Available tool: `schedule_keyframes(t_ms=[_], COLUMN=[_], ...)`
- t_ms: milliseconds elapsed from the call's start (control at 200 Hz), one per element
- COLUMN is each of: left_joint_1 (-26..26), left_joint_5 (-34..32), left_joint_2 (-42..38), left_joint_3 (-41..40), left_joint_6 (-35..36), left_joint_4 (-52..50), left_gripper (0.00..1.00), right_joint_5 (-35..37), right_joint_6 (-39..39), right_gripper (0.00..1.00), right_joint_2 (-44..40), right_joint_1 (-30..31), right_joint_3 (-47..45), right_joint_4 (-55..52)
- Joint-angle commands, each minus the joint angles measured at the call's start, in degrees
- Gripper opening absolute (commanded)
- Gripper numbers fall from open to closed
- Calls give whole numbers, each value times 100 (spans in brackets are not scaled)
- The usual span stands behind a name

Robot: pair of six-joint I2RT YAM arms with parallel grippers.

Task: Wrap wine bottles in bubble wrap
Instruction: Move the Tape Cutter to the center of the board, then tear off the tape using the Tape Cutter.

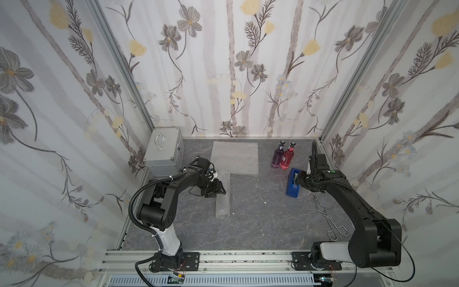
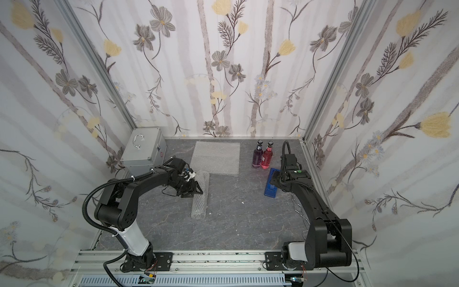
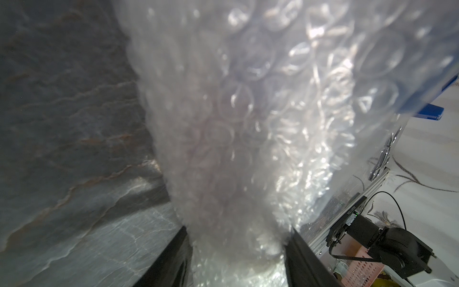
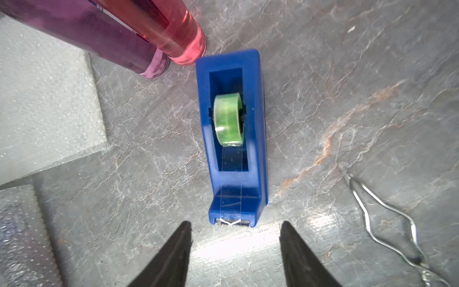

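A roll of bubble wrap [image 1: 222, 198] [image 2: 199, 201] lies on the grey table, with a faint purple tint inside it [image 3: 211, 149]. My left gripper [image 1: 218, 191] [image 3: 238, 228] is shut on this roll, one finger against each side. A flat bubble wrap sheet [image 1: 234, 156] [image 4: 44, 111] lies behind it. Two wine bottles stand at the back right: a purple one [image 1: 278, 155] [image 4: 99, 29] and a red-pink one [image 1: 287, 156] [image 4: 173, 32]. My right gripper [image 1: 297, 181] [image 4: 235, 223] is open and empty, hovering just off the cutter end of the blue tape dispenser [image 1: 292, 185] [image 4: 233, 136].
A silver metal case [image 1: 162, 151] stands at the back left, close behind my left arm. Wire tongs [image 1: 327, 218] [image 4: 387, 211] lie on the table to the right, below my right arm. Patterned walls close in three sides.
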Motion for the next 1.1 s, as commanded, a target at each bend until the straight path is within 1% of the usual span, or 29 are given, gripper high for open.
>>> schedule_keyframes(t_ms=[0,170,250,335,435,575,715,735,819,924,1069,1094], left_joint_1=[-7,-16,-19,-24,-32,-32,-37,-29,-37,-41,-43,-40], left_joint_5=[-583,-598,-596,-598,-611,-621,-622,-620,-616,-621,-628,-631], left_joint_2=[27,16,27,25,15,17,39,43,40,41,45,52], left_joint_3=[-20,-19,-10,-1,-1,-1,7,7,9,7,16,11], left_joint_6=[3,5,5,5,14,8,8,9,14,14,14,14], left_joint_4=[-273,-282,-289,-291,-300,-300,-304,-306,-309,-309,-304,-308], left_gripper=[58,58,58,58,58,58,58,58,58,58,58,58], right_joint_5=[-1088,-1789,-1992,-2099,-2121,-2576,-2655,-2678,-2674,-2695,-2912,-2961], right_joint_6=[-10,-196,-289,-383,-429,-411,-412,-412,-396,-301,-62,5], right_gripper=[53,48,40,35,34,31,30,30,30,31,30,30], right_joint_2=[-155,-170,-37,178,341,519,593,781,899,900,824,808], right_joint_1=[-319,-624,-752,-903,-1030,-1052,-1060,-1059,-1057,-1061,-1060,-1060], right_joint_3=[-416,-688,-692,-668,-698,-761,-808,-818,-829,-928,-1084,-1289], right_joint_4=[924,1422,1533,1546,1585,1767,1864,1880,1921,2023,2305,2381])
